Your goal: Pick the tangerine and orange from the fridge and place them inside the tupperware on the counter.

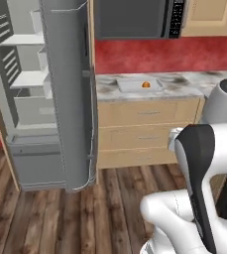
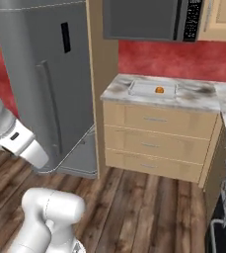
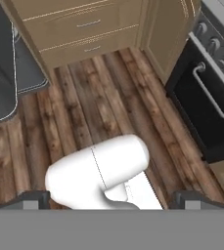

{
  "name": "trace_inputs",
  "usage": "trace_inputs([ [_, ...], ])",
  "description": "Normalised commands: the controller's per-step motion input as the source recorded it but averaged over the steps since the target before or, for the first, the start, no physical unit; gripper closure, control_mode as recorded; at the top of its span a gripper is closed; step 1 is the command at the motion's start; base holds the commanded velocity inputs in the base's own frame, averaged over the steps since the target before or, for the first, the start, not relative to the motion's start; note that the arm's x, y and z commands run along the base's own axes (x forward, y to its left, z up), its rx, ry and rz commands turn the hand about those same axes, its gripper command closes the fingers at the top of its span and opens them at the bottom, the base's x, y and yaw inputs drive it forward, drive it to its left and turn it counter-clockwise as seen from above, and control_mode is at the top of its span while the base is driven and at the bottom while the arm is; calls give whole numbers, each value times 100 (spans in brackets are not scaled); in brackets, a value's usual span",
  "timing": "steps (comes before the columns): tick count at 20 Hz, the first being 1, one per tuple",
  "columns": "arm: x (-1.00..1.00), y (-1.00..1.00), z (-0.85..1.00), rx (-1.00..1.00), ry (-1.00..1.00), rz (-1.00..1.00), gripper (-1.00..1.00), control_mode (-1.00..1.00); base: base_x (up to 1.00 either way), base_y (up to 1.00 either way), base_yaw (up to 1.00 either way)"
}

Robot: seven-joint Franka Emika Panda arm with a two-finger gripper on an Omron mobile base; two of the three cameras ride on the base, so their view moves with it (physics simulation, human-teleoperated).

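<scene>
The fridge [image 1: 35,94] stands open at the left, its door [image 1: 70,94] swung out edge-on between the white shelves [image 1: 28,77] and the counter [image 1: 184,87], where the tupperware [image 1: 139,85] already holds one small orange fruit [image 1: 145,84] under the dark microwave [image 1: 135,19]. In the hand view the gripper [image 3: 111,197] looks down at the wooden floor [image 3: 99,112], its two finger tips [image 3: 33,199] wide apart and holding nothing. That view also shows a black oven [image 3: 209,97] at the right, while the right base view shows the door's closed grey face [image 2: 45,79] hiding the fridge's inside.
</scene>
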Motion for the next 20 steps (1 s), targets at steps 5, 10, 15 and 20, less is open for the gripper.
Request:
trace_inputs([
  [5,0,0,0,0,0,0,-100,100,-12,87,23],
  [10,0,0,0,0,0,0,-100,100,-8,91,29],
  [15,0,0,0,0,0,0,-100,100,-2,92,32],
  [20,0,0,0,0,0,0,-100,100,14,76,17],
])
